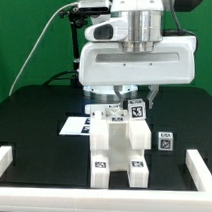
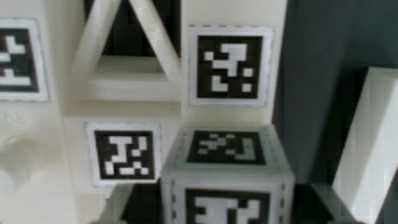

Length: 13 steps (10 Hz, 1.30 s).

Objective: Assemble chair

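Chair (image 1: 119, 147) lies half-built in the middle of the black table (image 1: 33, 116). Gripper (image 1: 125, 98) is low over its rear parts; it's pinching a small tagged cube. Loose tagged block (image 1: 165, 141) lies on the exterior view's right, marker board (image 1: 73, 126) on its left.

The half-built chair (image 1: 118, 145) is tipped over in the middle of the black table (image 1: 33, 116). It's glossy white and blocky, with two chunky legs (image 1: 99, 164) pointed at the camera and a black-and-white tag stuck on each foot. A small tagged cube (image 1: 136, 109) is seen up top, toward the exterior view's right. Up close, that cube (image 2: 222, 160) is shown tagged on two faces, just in front of a tagged panel (image 2: 228, 65). One more small tagged piece (image 1: 164, 143) is left lying apart on the exterior view's right.
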### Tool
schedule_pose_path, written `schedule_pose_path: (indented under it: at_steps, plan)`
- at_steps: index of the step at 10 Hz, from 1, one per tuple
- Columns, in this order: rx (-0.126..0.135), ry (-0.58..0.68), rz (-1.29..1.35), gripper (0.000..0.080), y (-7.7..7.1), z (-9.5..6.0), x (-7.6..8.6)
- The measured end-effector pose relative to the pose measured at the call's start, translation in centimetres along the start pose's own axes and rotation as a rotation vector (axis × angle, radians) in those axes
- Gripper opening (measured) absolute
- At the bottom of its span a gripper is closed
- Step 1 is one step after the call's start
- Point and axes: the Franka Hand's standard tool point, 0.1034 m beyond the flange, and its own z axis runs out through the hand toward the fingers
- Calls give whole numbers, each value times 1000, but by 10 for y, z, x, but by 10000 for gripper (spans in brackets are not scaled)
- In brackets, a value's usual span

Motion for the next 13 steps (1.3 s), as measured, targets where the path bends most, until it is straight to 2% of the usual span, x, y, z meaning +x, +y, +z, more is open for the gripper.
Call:
schedule_pose_path:
  at_steps: [3, 5, 8, 10, 11, 12, 13]
  plan:
    - [3, 20, 359, 284, -7, 0, 3]
    - [27, 18, 588, 284, -5, 0, 6]
    - [27, 18, 566, 284, -6, 1, 6]
    - [12, 26, 314, 589, -14, 0, 9]
    - [9, 23, 162, 589, -17, 1, 9]
    - [7, 17, 30, 636, -18, 4, 6]
    - [6, 10, -109, 647, -18, 7, 2]
